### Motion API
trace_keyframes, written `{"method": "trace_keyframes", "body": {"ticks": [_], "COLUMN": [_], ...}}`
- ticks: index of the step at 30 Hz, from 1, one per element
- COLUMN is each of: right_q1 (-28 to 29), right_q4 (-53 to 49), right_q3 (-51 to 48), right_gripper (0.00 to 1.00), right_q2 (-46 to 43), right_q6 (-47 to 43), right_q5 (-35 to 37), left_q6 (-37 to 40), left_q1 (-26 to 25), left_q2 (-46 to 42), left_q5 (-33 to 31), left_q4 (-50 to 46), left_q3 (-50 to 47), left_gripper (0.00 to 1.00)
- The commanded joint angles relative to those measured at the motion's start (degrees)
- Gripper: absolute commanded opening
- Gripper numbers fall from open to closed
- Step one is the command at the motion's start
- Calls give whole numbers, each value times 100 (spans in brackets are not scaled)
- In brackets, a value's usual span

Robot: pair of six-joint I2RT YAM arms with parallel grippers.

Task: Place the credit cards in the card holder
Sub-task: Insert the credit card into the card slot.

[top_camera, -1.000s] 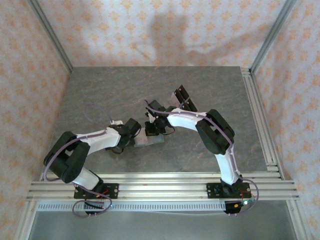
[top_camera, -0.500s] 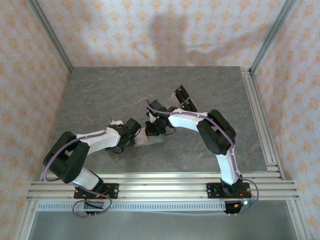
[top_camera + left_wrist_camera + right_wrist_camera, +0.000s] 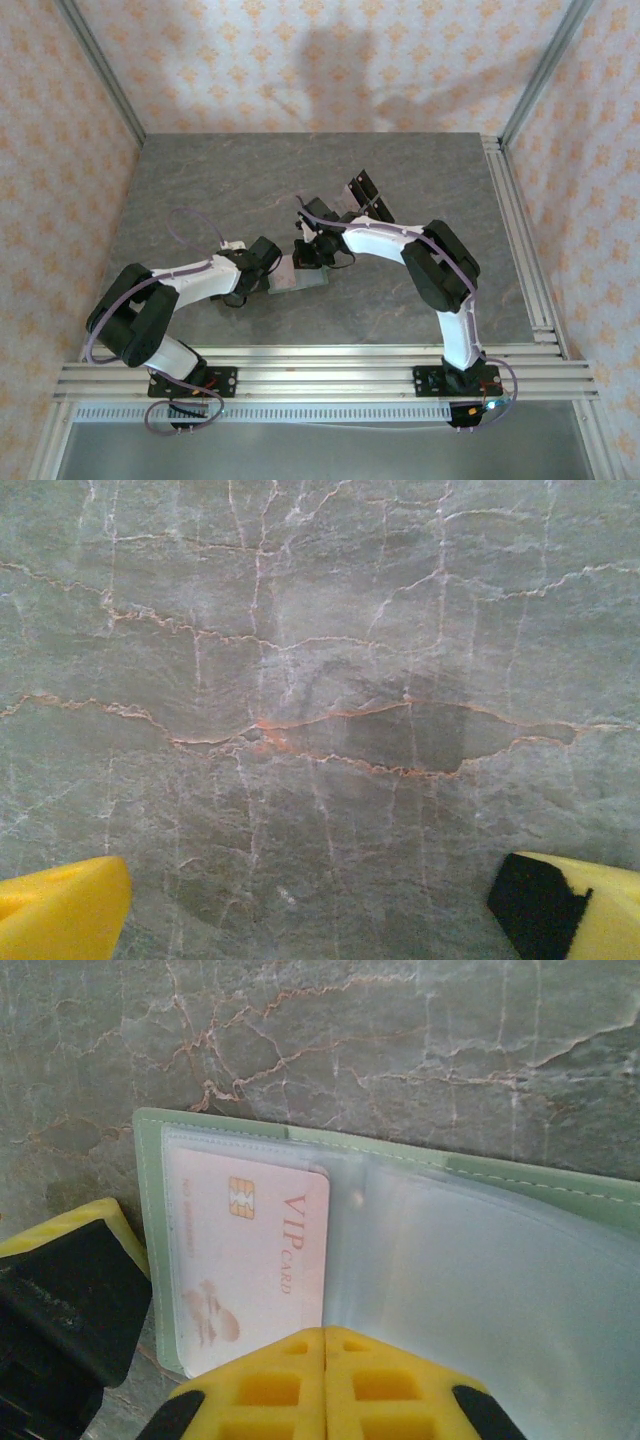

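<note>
While the card holder (image 3: 480,1175) lies open on the table (image 3: 320,630) between my two arms, one pale pink credit card (image 3: 250,1250) marked VIP sits under the clear sleeve (image 3: 470,1290), in the half at the left of my right wrist view, chip (image 3: 241,1198) toward the far edge. Right fingers (image 3: 270,1385) clenched, pads flat against each other, over the holder's near edge by the fold. Can't tell if they touch the sleeve. Left fingers (image 3: 60,910) released, spread wide over bare table just beside the holder.
</note>
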Motion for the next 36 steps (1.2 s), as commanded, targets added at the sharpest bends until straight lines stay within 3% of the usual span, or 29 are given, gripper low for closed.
{"method": "trace_keyframes", "body": {"ticks": [1, 14, 36], "right_q1": [40, 45, 144], "right_q4": [-49, -405, -654], "right_q3": [137, 88, 434], "right_gripper": [5, 1, 0], "right_q2": [131, 225, 79], "right_q6": [-80, -343, -433], "right_q5": [-85, 349, 217], "left_q6": [82, 91, 100], "left_q1": [-61, -60, -60], "left_q2": [347, 414, 475], "left_q5": [279, 317, 365], "left_q4": [439, 501, 603], "left_q3": [-92, -112, -147], "left_gripper": [100, 100, 100]}}
